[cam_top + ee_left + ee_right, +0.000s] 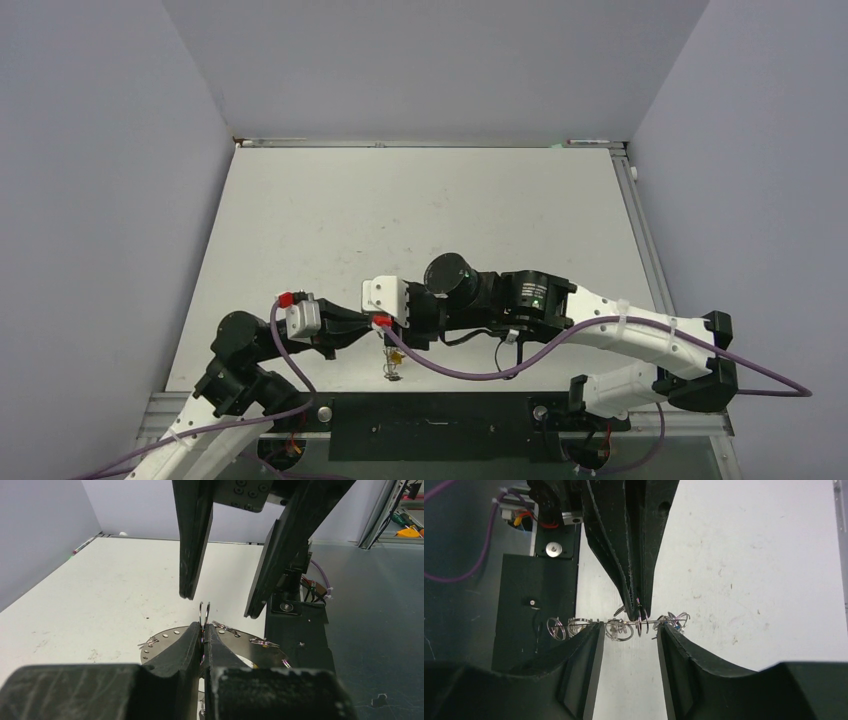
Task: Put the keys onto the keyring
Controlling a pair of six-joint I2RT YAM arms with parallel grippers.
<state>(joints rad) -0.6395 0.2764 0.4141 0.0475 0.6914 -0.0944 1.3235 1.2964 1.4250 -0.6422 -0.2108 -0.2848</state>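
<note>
The keyring (161, 643) is a flat silvery ring with small loops round its rim. My left gripper (204, 630) is shut on its rim at one upright loop (204, 611) and holds it above the table. In the right wrist view the keyring (621, 623) shows edge-on as a thin line strung with loops. The left gripper (638, 611) pinches it from the side. My right gripper (630, 628) is open, one finger on each side of a stretch of the rim. A blue-tagged key (677, 624) and a yellowish one (397, 357) hang from the keyring (392, 372).
The black base plate (430, 425) of the arms lies just below the keyring at the table's near edge. A purple cable (470, 375) loops across in front of the right arm. Grey walls stand on the left, right and far sides.
</note>
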